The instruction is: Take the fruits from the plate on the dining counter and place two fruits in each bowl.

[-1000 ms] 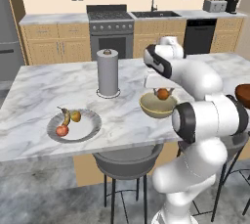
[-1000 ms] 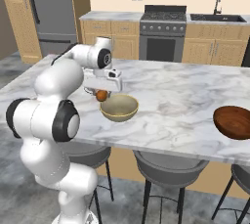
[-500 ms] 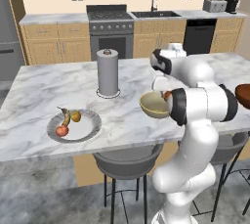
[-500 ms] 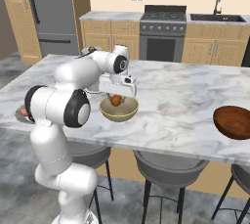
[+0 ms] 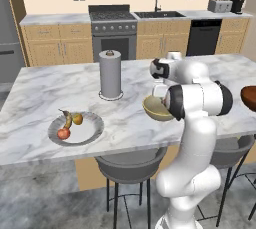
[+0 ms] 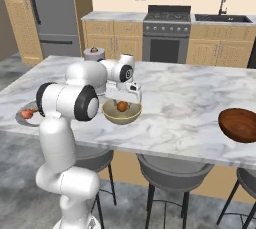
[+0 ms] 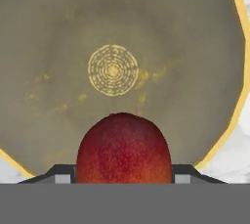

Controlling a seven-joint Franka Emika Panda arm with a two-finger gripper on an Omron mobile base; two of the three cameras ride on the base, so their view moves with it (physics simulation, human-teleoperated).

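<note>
I hold gripper (image 6: 123,104) over tan bowl (image 6: 121,114), jaws clamped on fruit (image 7: 124,148), red-orange skin. Bowl floor directly below fruit, rim clear all round. My judgement: lower a little, release near centre so it can't bounce out. Plate (image 5: 88,132) well off to one side, three fruits on it.

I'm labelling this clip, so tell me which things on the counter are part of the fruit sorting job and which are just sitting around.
Job: gripper holding a red-orange fruit over the tan bowl; plate with banana, yellowish fruit, red fruit; brown bowl; dining counter.
Lying about: paper towel roll, toaster, stools.
</note>
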